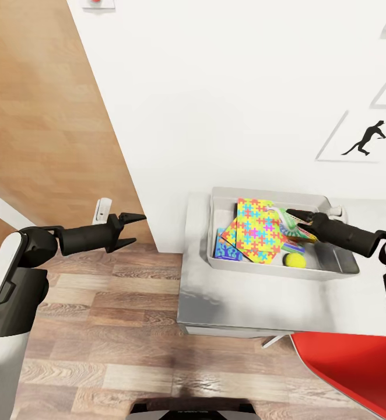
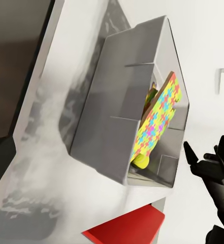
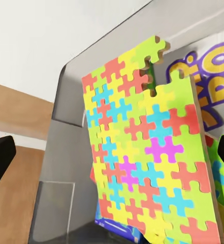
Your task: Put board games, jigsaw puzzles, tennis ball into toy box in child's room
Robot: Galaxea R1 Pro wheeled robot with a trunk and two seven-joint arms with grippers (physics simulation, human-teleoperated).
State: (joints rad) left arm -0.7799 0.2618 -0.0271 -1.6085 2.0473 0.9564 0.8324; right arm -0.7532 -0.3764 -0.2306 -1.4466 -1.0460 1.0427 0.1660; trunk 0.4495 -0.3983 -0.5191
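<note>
Toys already crowd the toy box (image 1: 333, 267), which sits on the pale table (image 1: 239, 303) against the white wall. A jigsaw puzzle (image 1: 258, 228) leans tilted on top of the pile, a second jigsaw sheet (image 1: 230, 231) peeks out beneath it at the left, a blue game box (image 1: 225, 251) lies under both, and the tennis ball (image 1: 294, 260) rests in the near part of the bin.

The right gripper (image 1: 291, 213) reaches over the bin's far right side, its open fingers above green-edged printed cardboard (image 1: 290, 228), probably a board game. Its jaws are parted, not clamped on that box. The left gripper (image 1: 129, 228) hangs over the wood floor well left of the table, fingers spread, holding nothing.

The step in hand looks like the last of the packing: settling or letting go of an item inside the bin. Next would be to lift the right gripper clear without dragging the leaning puzzle out.

How many game boxes lie under the puzzles is hidden. A red shape (image 1: 356, 367) at the near right is cut off.
</note>
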